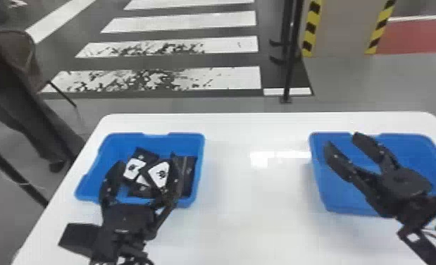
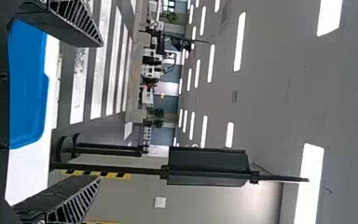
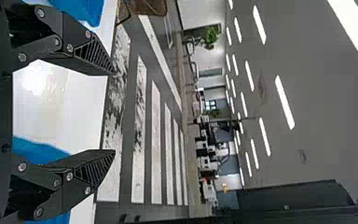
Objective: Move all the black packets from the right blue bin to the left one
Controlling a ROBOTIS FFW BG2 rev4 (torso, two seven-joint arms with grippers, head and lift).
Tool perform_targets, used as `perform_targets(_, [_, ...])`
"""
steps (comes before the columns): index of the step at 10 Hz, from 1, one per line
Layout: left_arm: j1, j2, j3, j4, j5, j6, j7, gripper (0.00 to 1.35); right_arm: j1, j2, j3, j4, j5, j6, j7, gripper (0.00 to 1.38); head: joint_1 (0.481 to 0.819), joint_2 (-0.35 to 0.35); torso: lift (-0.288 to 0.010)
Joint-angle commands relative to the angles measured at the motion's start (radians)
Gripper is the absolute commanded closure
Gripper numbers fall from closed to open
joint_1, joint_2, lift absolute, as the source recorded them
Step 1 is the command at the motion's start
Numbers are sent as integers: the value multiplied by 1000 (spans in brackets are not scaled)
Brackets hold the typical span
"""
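While two blue bins stand apart on a white surface [image 1: 255,218], black packets lie overlapping in the left blue bin [image 1: 118,144], toward eight o'clock from the middle of the head view. Two of them, one [image 1: 134,169] nearer that bin's nine o'clock side and another [image 1: 160,172] just beside it, carry white patches with small dark marks. A darker packet [image 1: 189,171] lies by the bin's three o'clock wall.

The left end effector [image 1: 146,159] reaches over the near side of this bin, pointing about twelve o'clock, its two black fingers wide apart, with packets seen between and behind them. In the left wrist view, those fingers stand apart too, with a clear gap.

Between three and four o'clock in the head view is the right blue bin [image 1: 416,148]. The right end effector [image 1: 342,140] is over it, pointing toward ten o'clock, its fingers likewise apart; the right wrist view shows the same gap.

Beyond the surface, white floor stripes [image 1: 178,45] run toward eleven o'clock. A black pole [image 1: 290,67] stands at one o'clock, beside a pillar [image 1: 343,28] edged in yellow and black.
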State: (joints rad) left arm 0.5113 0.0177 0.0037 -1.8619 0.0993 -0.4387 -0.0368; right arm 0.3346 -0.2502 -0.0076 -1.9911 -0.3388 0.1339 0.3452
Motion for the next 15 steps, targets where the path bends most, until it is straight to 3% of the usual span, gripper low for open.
perform_targets(1, [75,-10,24,-46,-26,17,0,-2,117,5,-58,-67,38,-33,0,486,695,68,-140])
perform_targets(3, [159,-20,50,-132,-49,73,2,-2,281,19,-140,-204,38,-24,0,487,695,47,-140])
perform_targets(5, [215,-20,70,-203,-51,63,3,-2,375,20,-178,-283,28,6,0,489,695,35,-140])
perform_targets(15, [220,-20,70,-221,-38,48,12,-2,375,22,-178,-283,26,6,3,506,695,45,-140])
